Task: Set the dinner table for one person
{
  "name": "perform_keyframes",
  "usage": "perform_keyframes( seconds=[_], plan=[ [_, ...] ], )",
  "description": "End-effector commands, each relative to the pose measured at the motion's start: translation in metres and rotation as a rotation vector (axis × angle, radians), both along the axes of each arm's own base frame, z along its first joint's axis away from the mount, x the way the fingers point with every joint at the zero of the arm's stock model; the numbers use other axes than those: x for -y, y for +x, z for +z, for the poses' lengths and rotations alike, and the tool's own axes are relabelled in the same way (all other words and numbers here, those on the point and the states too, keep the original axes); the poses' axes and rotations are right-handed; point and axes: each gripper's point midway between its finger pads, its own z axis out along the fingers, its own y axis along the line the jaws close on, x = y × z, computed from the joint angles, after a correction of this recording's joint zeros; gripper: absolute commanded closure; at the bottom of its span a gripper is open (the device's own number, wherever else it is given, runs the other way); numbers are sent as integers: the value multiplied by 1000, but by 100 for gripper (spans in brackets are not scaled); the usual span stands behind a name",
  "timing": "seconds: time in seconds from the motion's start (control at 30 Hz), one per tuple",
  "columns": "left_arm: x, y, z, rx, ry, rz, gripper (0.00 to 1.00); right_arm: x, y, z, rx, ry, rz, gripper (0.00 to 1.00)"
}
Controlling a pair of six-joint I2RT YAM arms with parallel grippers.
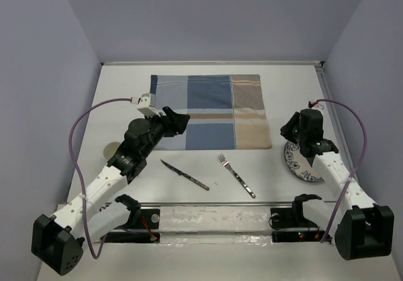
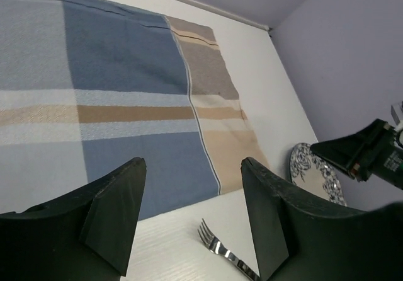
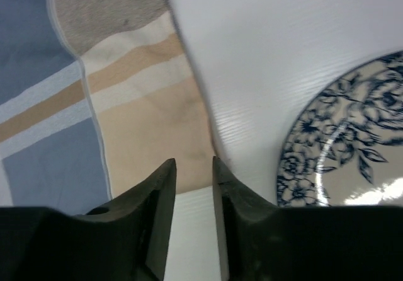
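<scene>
Top external: left gripper (image 1: 182, 121) and right gripper (image 1: 285, 131) are released; the striped placemat (image 1: 208, 104) could be rucked by a dragged floral plate (image 1: 302, 171).

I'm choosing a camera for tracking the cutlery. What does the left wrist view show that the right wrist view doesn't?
Only the left wrist view: the fork, lying just off the striped cloth's near edge, seen between the left gripper's wide-apart fingers. Both: the right gripper, its fingers narrowly apart with nothing between them; the striped cloth, the blue floral plate and the white dinner table. Neither shows the knife.
</scene>
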Motion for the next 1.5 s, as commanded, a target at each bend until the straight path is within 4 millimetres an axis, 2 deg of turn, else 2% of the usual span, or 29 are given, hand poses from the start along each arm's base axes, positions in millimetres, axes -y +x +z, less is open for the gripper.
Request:
perform_keyframes(
  seconds=[0.0, 0.03, 0.07, 0.1, 0.13, 0.17, 0.2, 0.23, 0.27, 0.33, 0.37, 0.4, 0.57, 0.67, 0.83, 0.87, 1.0, 1.07, 1.17, 1.23, 1.33, 1.37, 1.43, 1.47],
  plan=[
    [29, -27, 64, 149, 13, -207, 27, 62, -11, 2, -8, -81, -319, 76],
    [32, -34, 66, 149, 43, -243, 25, 86, -20, -1, -24, -98, -425, 93],
    [34, -41, 73, 162, 51, -272, 24, 99, -25, -2, -30, -85, -481, 100],
    [36, -53, 95, 208, 46, -317, 23, 110, -30, -3, -36, -62, -530, 100],
    [34, -60, 93, 208, 86, -338, 22, 120, -36, -1, -33, -47, -565, 100],
    [33, -66, 98, 224, 98, -355, 19, 142, -45, -1, -29, -21, -641, 100],
    [28, -76, 107, 248, 106, -370, 17, 151, -54, -6, -42, -7, -678, 100],
    [25, -80, 106, 247, 126, -375, 15, 160, -61, -2, -26, 4, -716, 92],
    [22, -83, 108, 269, 150, -378, 14, 176, -73, -4, -30, 8, -783, 77],
    [16, -89, 110, 291, 161, -375, 13, 190, -87, -9, -37, -5, -866, 42],
    [13, -91, 107, 304, 171, -372, 12, 203, -100, -18, -62, -2, -949, 21],
    [12, -90, 106, 313, 177, -365, 12, 207, -107, -24, -83, 9, -979, 16],
    [9, -81, 86, 303, 234, -300, 9, 223, -139, -45, -162, 41, -1124, 16],
    [7, -85, 79, 310, 256, -287, 8, 220, -141, -54, -176, 124, -1148, 16],
    [2, -92, 78, 321, 258, -270, 7, 200, -141, -85, -257, 242, -1131, 16],
    [1, -93, 79, 324, 258, -269, 7, 199, -141, -86, -255, 254, -1133, 16],
    [1, -94, 81, 335, 253, -270, 6, 182, -130, -98, -235, 366, -1100, 18],
    [0, -94, 80, 332, 256, -268, 6, 180, -124, -102, -216, 391, -1077, 19],
    [0, -93, 76, 322, 262, -265, 6, 161, -116, -119, -236, 490, -1012, 24],
    [1, -91, 74, 316, 264, -265, 6, 154, -102, -117, -177, 553, -963, 32],
    [2, -88, 72, 306, 270, -261, 6, 147, -97, -118, -126, 594, -927, 42],
    [1, -86, 71, 301, 271, -253, 6, 147, -90, -113, -90, 602, -897, 53],
    [0, -83, 69, 296, 273, -250, 6, 146, -88, -113, -76, 601, -880, 59],
    [-1, -81, 68, 293, 274, -242, 6, 145, -87, -113, -73, 599, -864, 66]
  ],
)
